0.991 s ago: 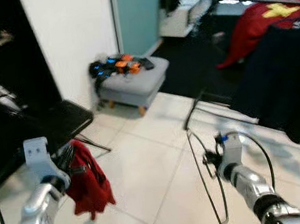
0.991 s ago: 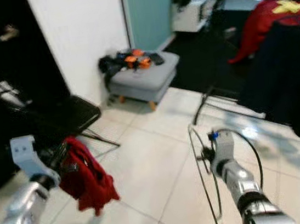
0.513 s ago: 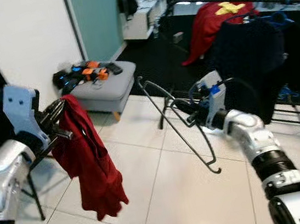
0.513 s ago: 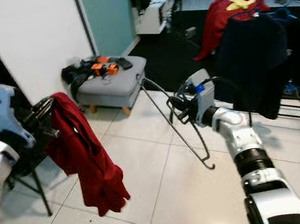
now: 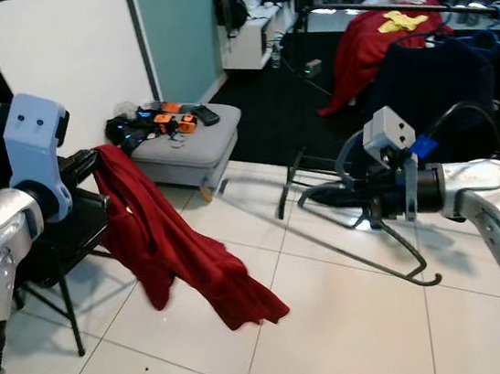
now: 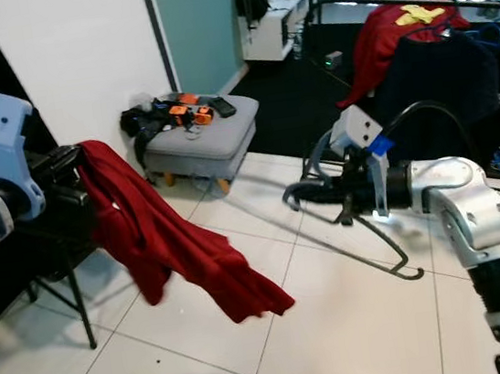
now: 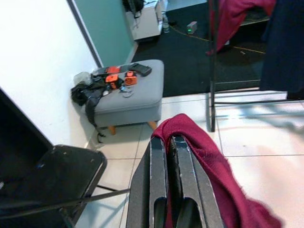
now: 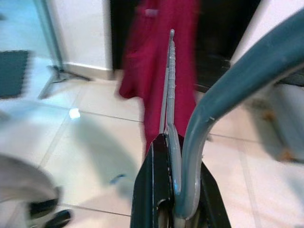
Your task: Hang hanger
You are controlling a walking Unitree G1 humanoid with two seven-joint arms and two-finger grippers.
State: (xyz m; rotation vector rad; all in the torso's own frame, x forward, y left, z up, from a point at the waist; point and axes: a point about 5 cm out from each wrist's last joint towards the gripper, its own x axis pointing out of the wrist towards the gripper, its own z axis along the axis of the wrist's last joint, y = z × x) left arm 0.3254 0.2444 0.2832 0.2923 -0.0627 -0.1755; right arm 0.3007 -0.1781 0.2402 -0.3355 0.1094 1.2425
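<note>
- Left gripper (image 7: 172, 147): raised in front of the folding chair (image 5: 63, 239), fingers clamped on a red garment (image 5: 179, 242) that drapes down over the tiled floor (image 5: 342, 322).
- Right gripper (image 8: 167, 142): fingers pinched on a grey hanger (image 5: 366, 227), held out low between the garment and the clothes rack (image 5: 411, 9).
- Grey ottoman (image 5: 194, 144): beyond the chair, by the white wall, carrying small orange and black items (image 5: 167, 119).
- Rack: holds dark clothes.
</note>
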